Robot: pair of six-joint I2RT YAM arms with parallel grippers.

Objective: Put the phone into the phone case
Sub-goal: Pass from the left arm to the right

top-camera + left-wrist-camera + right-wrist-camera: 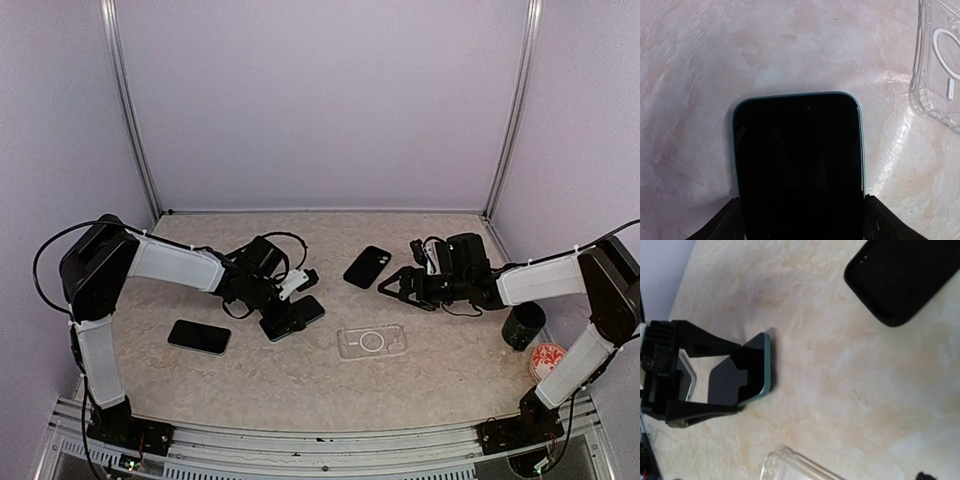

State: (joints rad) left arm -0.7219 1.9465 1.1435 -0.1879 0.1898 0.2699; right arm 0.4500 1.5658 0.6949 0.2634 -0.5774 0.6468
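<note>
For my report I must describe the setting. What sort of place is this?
Probably a robot test booth in a lab: plain pale walls on metal posts enclose a marbled table, with a left arm and a right arm bolted at its near edge.

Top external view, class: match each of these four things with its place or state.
Things:
1 phone case
2 teal-edged phone
3 black cup
4 right gripper

Places or states:
A open, holding nothing
B between the left gripper's fingers
C standing at the far right
D lying flat, nothing inside

Pairs: 1-D, 2-B, 3-C, 4-A
</note>
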